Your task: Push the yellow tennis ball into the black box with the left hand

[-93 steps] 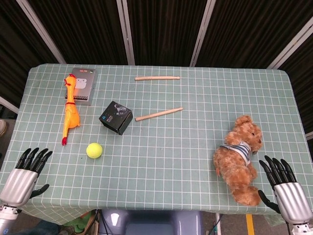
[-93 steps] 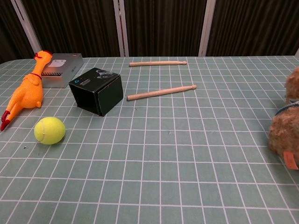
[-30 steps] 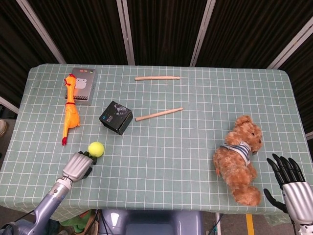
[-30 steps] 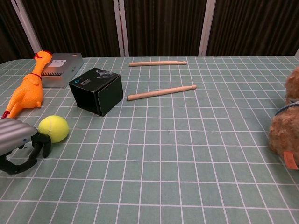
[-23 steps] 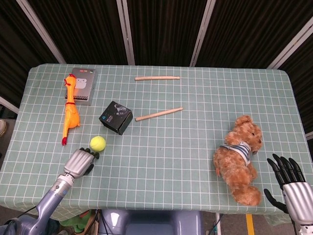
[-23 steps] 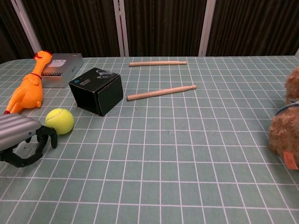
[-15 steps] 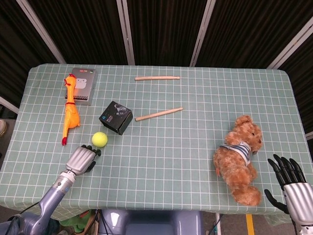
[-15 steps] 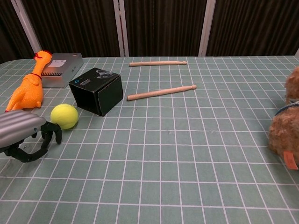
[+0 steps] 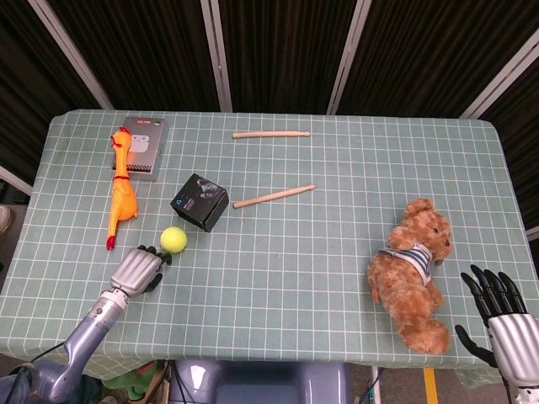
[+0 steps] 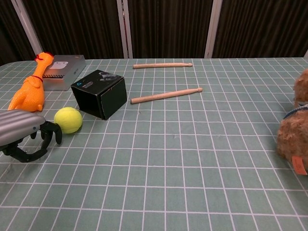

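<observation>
The yellow tennis ball lies on the checked cloth just in front of the black box, a small gap between them. My left hand is close behind the ball on its near-left side, fingers curled in and holding nothing, its fingertips a short way from the ball. My right hand is held above the table's near right corner with fingers spread, holding nothing.
An orange rubber chicken lies left of the box, beside a grey boxed item. Two wooden drumsticks lie further back. A brown teddy bear sits at the right.
The left hand came in from the near left corner and pushed the ball up and right toward the black box. In the last half second ball and hand crept slightly closer to it.
</observation>
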Available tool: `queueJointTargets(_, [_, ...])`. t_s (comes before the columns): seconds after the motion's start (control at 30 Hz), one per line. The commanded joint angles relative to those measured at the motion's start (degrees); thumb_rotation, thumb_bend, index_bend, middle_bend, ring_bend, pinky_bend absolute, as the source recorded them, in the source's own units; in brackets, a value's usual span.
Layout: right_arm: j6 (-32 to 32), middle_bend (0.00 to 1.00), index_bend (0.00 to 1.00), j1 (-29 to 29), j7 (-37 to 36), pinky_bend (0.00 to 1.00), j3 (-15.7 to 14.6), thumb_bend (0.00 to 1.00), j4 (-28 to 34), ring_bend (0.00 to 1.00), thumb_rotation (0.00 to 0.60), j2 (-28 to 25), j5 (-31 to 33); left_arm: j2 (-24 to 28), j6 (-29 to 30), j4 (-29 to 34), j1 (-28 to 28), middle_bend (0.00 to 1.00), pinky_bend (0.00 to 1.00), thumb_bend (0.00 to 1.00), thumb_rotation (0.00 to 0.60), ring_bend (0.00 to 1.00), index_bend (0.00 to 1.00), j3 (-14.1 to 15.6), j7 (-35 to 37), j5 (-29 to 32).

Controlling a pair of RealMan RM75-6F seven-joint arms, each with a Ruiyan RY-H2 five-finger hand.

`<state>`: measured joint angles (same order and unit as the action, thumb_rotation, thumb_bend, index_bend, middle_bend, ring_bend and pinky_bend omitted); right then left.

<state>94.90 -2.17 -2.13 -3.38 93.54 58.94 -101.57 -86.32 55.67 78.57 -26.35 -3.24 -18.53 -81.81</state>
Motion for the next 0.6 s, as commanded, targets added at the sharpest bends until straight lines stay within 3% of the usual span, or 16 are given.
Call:
queueJointTargets(0.03, [-0.1,0.0,0.0,0.0,0.1,0.0,0.0,0.34,0.0,0.0,0.6,0.0,0.1,0.0,0.0,-0.4,-0.4,0.5,0.4,0.44,0.6,0.34,0.37,-0.4,0.4,0.2])
queueJointTargets(0.2, [0.0,0.0,0.0,0.0,0.1,0.0,0.1,0.34,0.1,0.0,0.6,0.0,0.1,-0.3,-0.9,-1.4,-1.6,0.49,0.3,0.44,0.6,0.33,0.36,-1.1,1.8,0.8])
queueJointTargets(0.6, [-0.1,0.0,0.0,0.2,-0.6,0.0,0.3,0.34,0.2,0.0,0.6,-0.4,0.5,-1.1,-3.9,-2.2,-4.9,0.48,0.25,0.44,0.6,0.33,0.36,-2.3,0.0,2.9])
